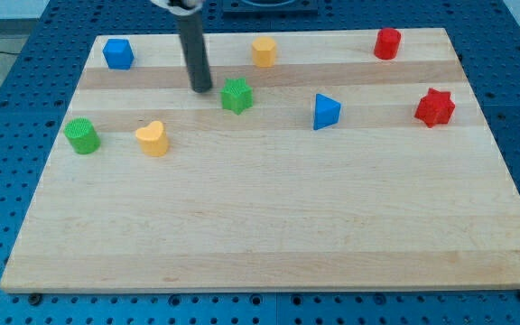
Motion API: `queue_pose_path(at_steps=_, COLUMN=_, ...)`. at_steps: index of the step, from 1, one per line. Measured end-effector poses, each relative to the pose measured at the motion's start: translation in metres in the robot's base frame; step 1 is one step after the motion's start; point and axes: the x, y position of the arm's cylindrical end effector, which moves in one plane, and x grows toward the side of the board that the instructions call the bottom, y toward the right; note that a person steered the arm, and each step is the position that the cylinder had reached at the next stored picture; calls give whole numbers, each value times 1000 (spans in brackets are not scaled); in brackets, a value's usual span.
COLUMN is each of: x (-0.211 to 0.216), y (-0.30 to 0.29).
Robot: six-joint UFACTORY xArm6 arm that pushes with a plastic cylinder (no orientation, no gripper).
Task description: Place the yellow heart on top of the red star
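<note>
The yellow heart [153,138] lies at the board's left, just right of a green cylinder [82,135]. The red star [434,106] lies far off at the view's right edge of the board. My tip [202,88] rests on the board above and to the right of the yellow heart, just left of a green star [236,95]. It touches no block.
A blue cube [117,53] sits at the top left, a yellow hexagon-like block [264,51] at the top middle, a red cylinder [387,43] at the top right. A blue triangle [326,111] lies between the green star and the red star. The wooden board [269,226] lies on a blue perforated table.
</note>
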Motion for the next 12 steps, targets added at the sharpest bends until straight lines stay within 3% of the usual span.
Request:
queue_pose_path(at_steps=1, x=48, y=84)
queue_pose_path(at_steps=2, x=31, y=71)
queue_pose_path(at_steps=3, x=-19, y=77)
queue_pose_path(at_steps=4, x=-18, y=152)
queue_pose_path(at_steps=5, x=31, y=172)
queue_pose_path(at_steps=7, x=54, y=140)
queue_pose_path(at_steps=8, x=114, y=140)
queue_pose_path(at_steps=9, x=80, y=137)
queue_pose_path(at_steps=11, x=34, y=71)
queue_pose_path(at_steps=12, x=5, y=83)
